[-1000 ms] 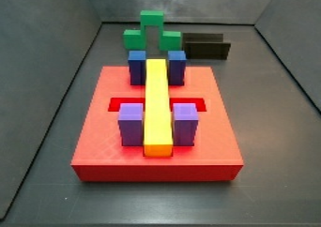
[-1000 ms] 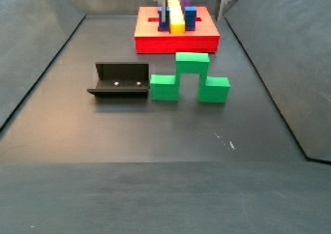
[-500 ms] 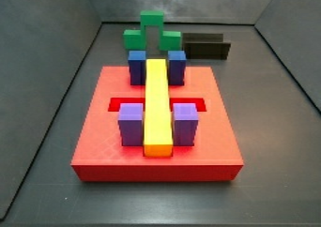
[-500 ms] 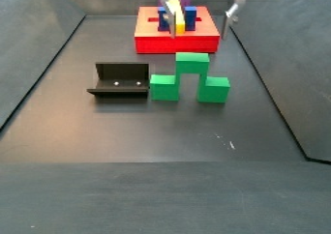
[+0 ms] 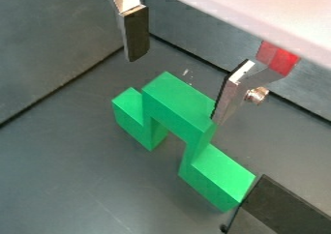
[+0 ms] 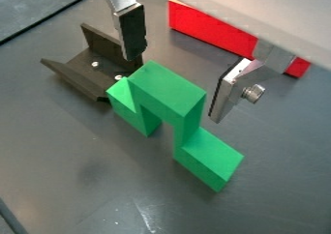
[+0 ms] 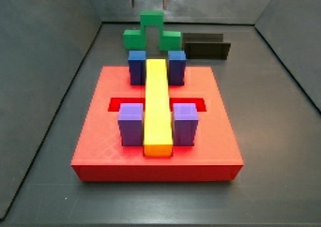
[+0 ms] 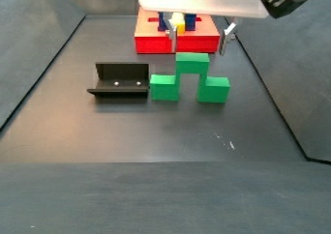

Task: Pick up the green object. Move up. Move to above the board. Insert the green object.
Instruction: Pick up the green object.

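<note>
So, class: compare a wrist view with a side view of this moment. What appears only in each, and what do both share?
Only the wrist view shows the gripper close up: its open fingers hang above the green object's taller centre cube without touching it.

Only the side view shows the board's top, with the long yellow bar, blue blocks and purple blocks.

Both show the green object on the floor, the fixture beside it, and the red board.

You're looking at a lab test rig: a dark walled enclosure [image 8: 52,73] with a bare floor, the pincer [image 8: 196,37] above coloured test blocks.
</note>
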